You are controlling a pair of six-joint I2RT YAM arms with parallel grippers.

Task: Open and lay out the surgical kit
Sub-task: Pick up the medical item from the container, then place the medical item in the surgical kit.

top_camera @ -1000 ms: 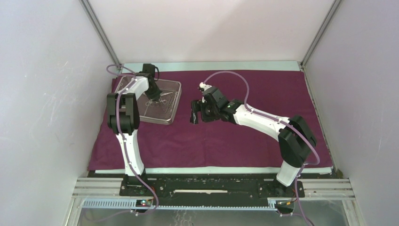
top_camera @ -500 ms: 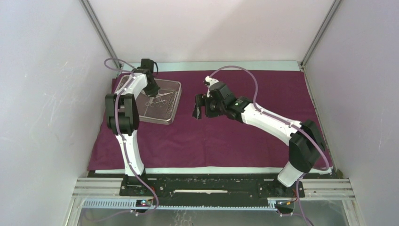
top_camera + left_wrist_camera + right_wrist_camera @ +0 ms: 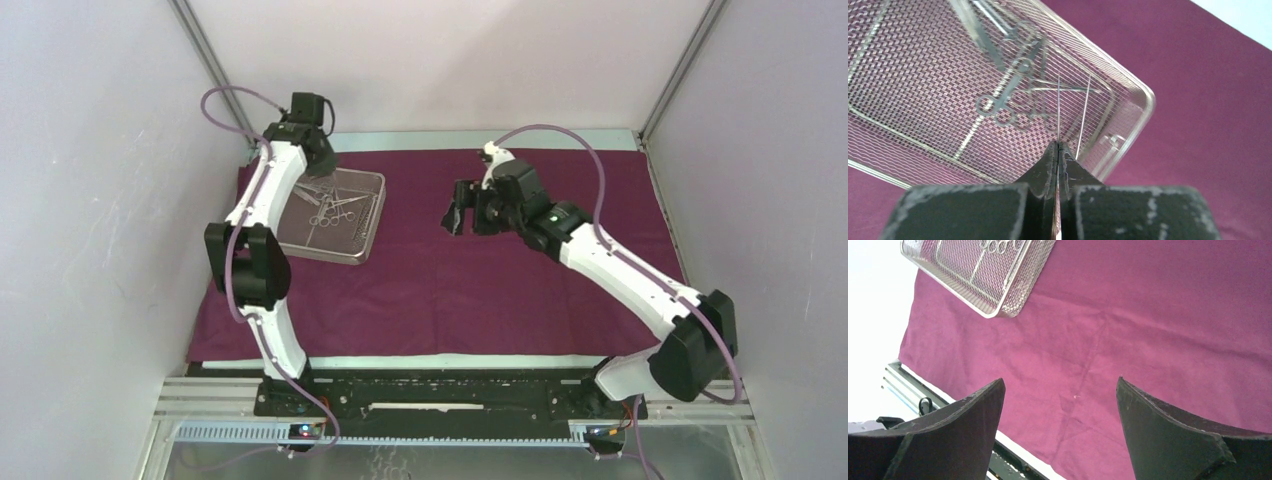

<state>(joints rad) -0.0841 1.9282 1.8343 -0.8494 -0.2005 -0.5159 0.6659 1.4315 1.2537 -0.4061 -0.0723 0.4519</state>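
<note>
The maroon cloth wrap [image 3: 500,290] lies spread flat over the table. On its far left stands the silver wire-mesh tray [image 3: 345,258] [image 3: 1143,95], with ring-handled scissors and forceps [image 3: 1008,95] [image 3: 330,203] lying inside. My left gripper [image 3: 320,165] [image 3: 1058,145] hangs above the tray's far part, shut on thin steel tweezers [image 3: 1058,105] whose two prongs stick out past the fingertips. My right gripper [image 3: 455,218] [image 3: 1060,382] hovers open over the cloth's middle, nothing between its fingers. The tray's near corner [image 3: 993,310] shows in the right wrist view.
White walls close in the left, right and back. A strip of white table edge [image 3: 450,362] and the metal rail with the arm bases [image 3: 450,400] run along the front. Bare cloth stretches right of the tray.
My left gripper has risen from the tray and drawn toward the back, tweezers in it. The right arm has swung right and slightly back, still open.
</note>
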